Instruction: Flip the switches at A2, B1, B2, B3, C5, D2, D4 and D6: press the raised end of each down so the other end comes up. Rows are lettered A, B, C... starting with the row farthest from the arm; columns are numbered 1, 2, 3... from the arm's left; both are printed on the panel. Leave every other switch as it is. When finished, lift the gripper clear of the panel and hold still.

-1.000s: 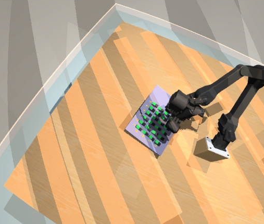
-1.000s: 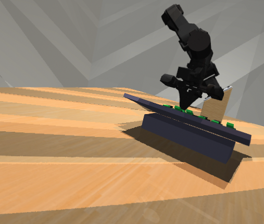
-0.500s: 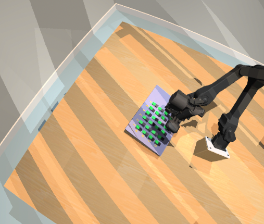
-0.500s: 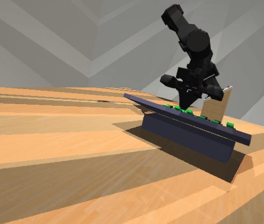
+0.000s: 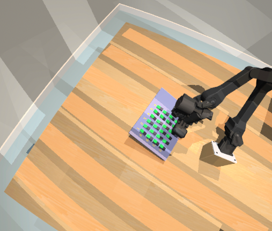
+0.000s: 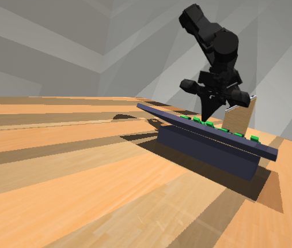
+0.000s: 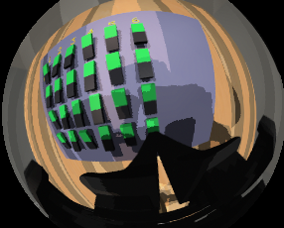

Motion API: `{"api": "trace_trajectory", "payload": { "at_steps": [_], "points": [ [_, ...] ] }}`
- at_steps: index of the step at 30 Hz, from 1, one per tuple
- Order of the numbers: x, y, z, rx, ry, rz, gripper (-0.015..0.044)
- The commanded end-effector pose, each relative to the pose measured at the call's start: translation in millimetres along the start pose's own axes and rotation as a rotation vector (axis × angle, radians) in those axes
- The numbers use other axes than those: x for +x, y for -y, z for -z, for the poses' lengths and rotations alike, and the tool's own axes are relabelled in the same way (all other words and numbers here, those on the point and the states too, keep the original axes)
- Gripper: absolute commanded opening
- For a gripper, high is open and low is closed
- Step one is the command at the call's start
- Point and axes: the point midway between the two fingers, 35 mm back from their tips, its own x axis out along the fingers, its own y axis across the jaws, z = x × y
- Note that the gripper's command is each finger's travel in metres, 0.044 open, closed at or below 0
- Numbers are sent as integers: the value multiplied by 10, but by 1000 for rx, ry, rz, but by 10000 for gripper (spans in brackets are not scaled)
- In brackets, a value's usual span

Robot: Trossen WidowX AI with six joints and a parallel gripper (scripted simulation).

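The blue-violet panel [image 5: 167, 96] [image 6: 268, 153] [image 7: 186, 59] is tilted on a dark block and carries four rows of six green-and-black switches. In the wrist view the column 6 switches, A6 [image 7: 139, 33], B6 [image 7: 144, 63], C6 [image 7: 149, 98] and D6 [image 7: 152, 125], run down toward the fingers. My gripper [image 6: 203, 120] [image 7: 153, 135] is shut and empty. Its tip is at the near end of D6 and covers part of it; whether it touches is unclear. D5 [image 7: 127, 131] is just left of the tip. Which end of each switch is raised is hard to tell.
The arm's base sits on a wooden block [image 5: 210, 156] [image 6: 235, 124] to the right of the panel in the top view. The arm hides the panel's near right part in the top view. A bare strip of panel lies right of column 6. The wooden table [image 5: 89, 172] surrounds everything.
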Motion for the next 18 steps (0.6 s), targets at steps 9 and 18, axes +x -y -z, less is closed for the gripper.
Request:
{"api": "trace_trajectory", "payload": {
  "at_steps": [9,18],
  "points": [
    [-500,4,-9,5,34,1,0],
    [-584,-676,-482,8,35,-3,0]
  ]
}}
